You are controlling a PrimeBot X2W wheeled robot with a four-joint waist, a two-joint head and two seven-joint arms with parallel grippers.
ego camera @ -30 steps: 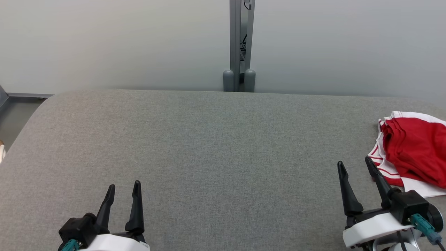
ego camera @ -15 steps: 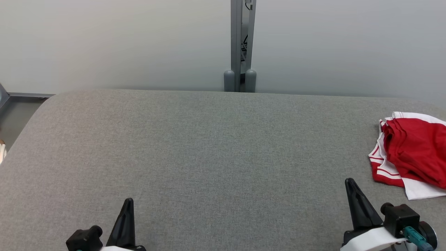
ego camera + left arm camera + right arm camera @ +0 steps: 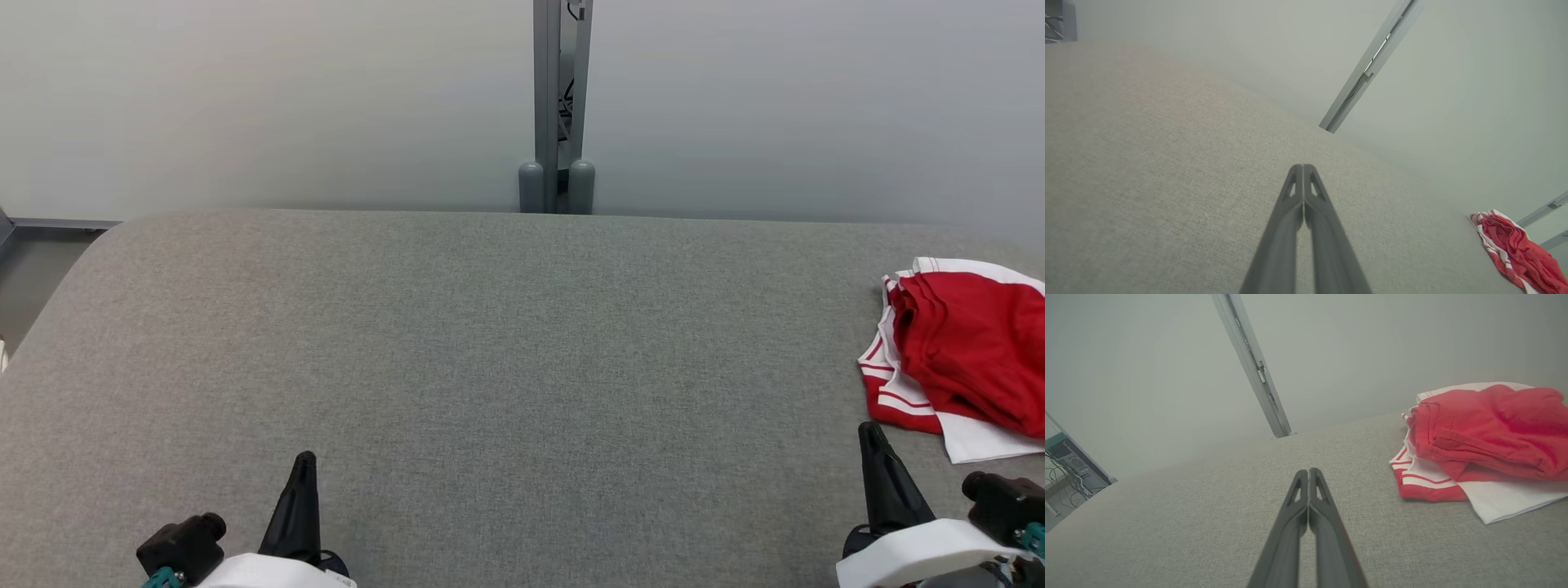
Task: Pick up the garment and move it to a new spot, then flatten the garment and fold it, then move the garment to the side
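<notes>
Head view with both wrist views. The red-and-white garment (image 3: 959,347) lies in a compact, layered bundle at the right of the grey padded table (image 3: 490,351). It runs past the right border of the head view, so the table's right edge there cannot be seen. The right gripper (image 3: 872,445) stands just near of the garment's near-left corner, apart from it, its fingers pressed together and holding nothing. The left gripper (image 3: 302,469) stands at the near left, well apart from the garment, likewise closed and empty. Judged from this layout, the garment appears already folded and set to the side, which would leave little or nothing of the task. The fold looks loose, however, and whether it counts as finished cannot be told. The table's middle and left offer wide bare cloth for any further move. Limits: the far edge meets the pale wall (image 3: 245,98) at a grey post (image 3: 557,98), and the far-left corner rounds off
</notes>
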